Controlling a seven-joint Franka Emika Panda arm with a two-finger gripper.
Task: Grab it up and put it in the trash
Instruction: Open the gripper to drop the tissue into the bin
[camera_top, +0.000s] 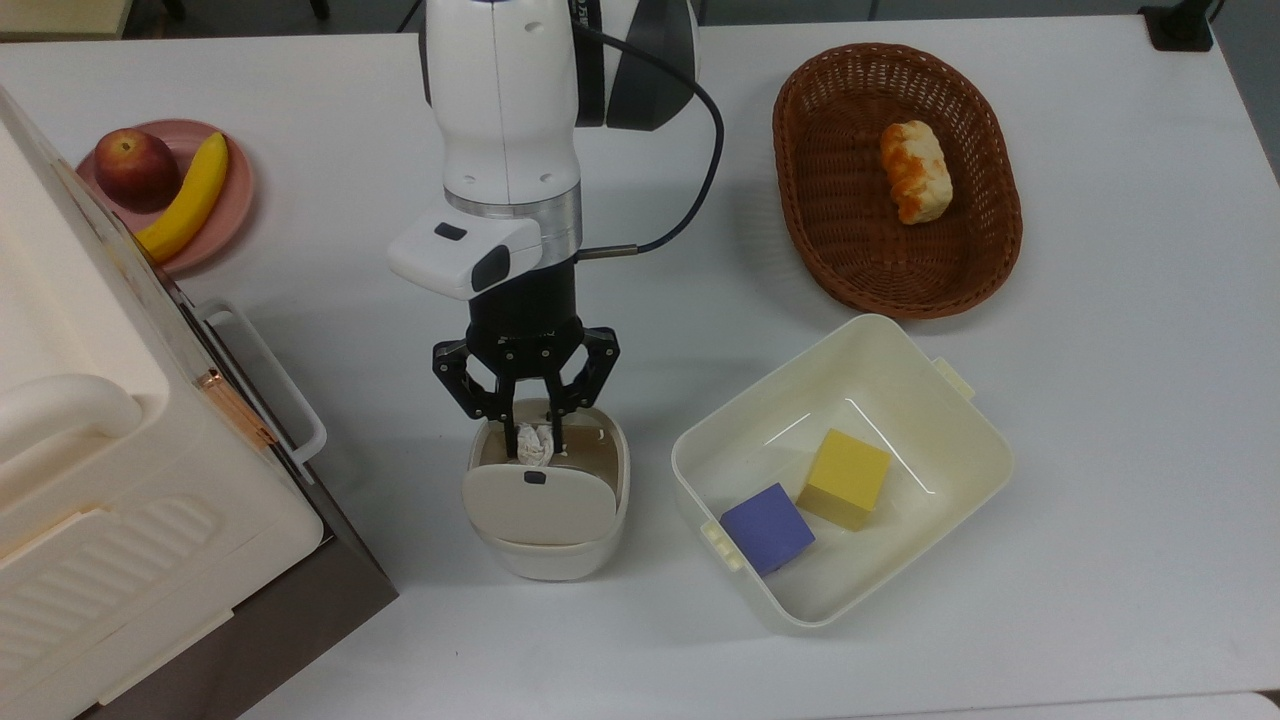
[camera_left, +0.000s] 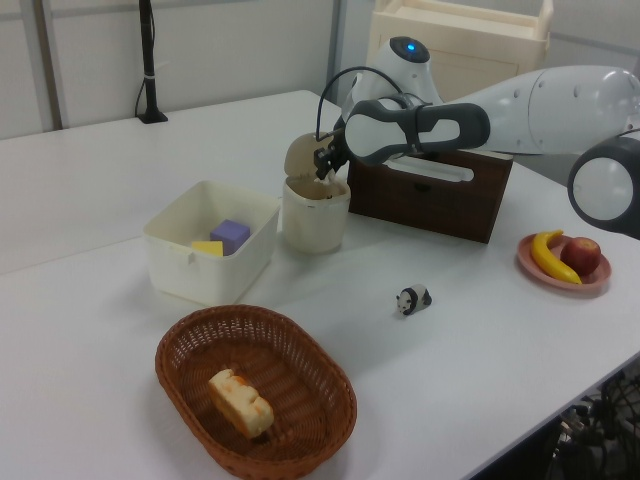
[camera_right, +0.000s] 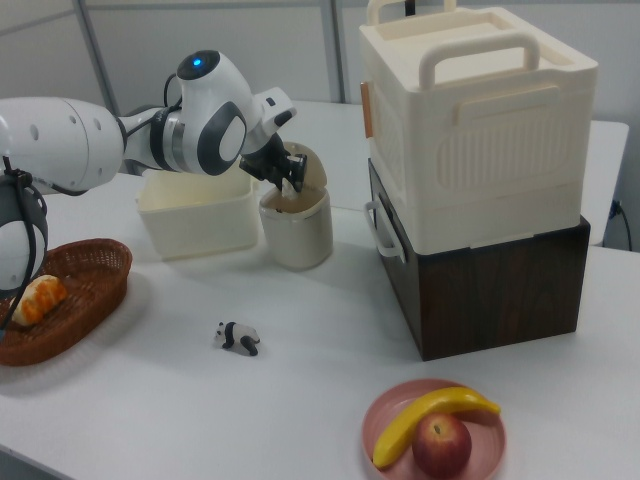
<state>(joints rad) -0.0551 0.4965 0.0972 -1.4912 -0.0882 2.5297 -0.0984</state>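
Observation:
The crumpled off-white paper ball (camera_top: 533, 443) is in the mouth of the trash (camera_top: 548, 560), a small cream bin whose swing flap (camera_top: 538, 502) is tipped up. My gripper (camera_top: 534, 440) reaches down into that opening, its fingers parted on either side of the ball; I cannot tell if they still touch it. In the left view the gripper (camera_left: 322, 166) is at the trash (camera_left: 314, 222) rim, beside the raised flap. In the right view the gripper (camera_right: 291, 170) hangs over the trash (camera_right: 297, 232).
A cream tub (camera_top: 905, 375) with a yellow and a purple cube stands at the top view's right of the bin. A wicker basket (camera_top: 830, 250) holds bread. A large cream box on a dark base (camera_top: 120, 520) fills the top view's left. A pink fruit plate (camera_top: 235, 195) and toy panda (camera_left: 412, 298) stand apart.

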